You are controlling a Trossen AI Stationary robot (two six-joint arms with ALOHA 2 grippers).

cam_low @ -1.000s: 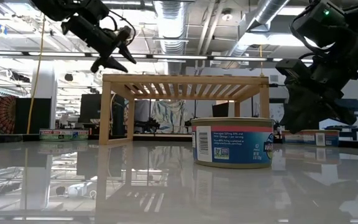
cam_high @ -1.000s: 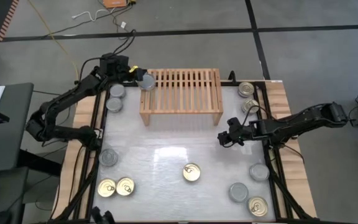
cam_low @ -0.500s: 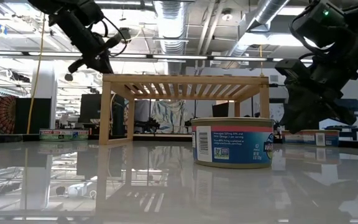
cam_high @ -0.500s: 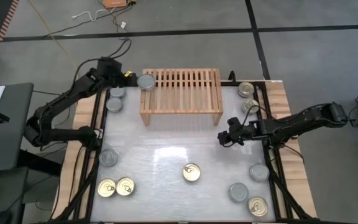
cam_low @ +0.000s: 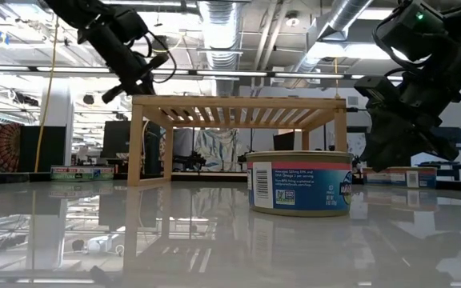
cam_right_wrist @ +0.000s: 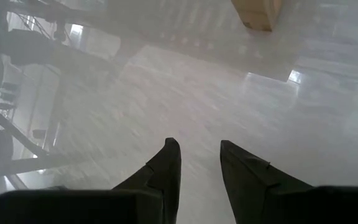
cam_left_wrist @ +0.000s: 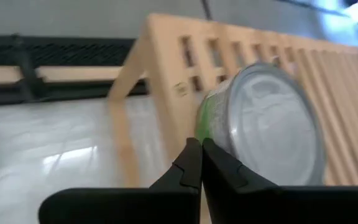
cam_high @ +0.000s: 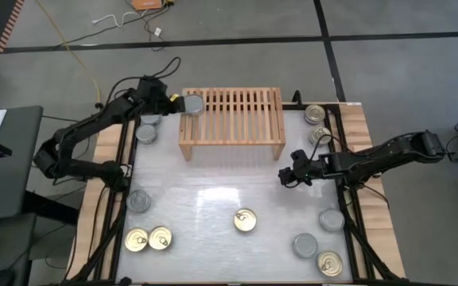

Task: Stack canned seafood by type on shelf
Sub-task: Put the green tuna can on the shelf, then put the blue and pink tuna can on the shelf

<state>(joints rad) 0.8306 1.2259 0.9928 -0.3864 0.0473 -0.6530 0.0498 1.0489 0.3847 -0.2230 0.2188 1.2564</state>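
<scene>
Seemingly rigid and slick, the silver tin (cam_high: 192,104) suits rim grasps; left end effector (cam_left_wrist: 201,163) closed empty, at its 9 o'clock.

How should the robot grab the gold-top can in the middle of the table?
Probably from straight above, with the pincer's fingers open across the round side wall of the gold-top can. It stands flat, lid up, alone on the table, so its sides are free all round. The low wall leaves little to hold, so the fingers should go down near the tabletop. The right pincer, open, is nearest.
</scene>
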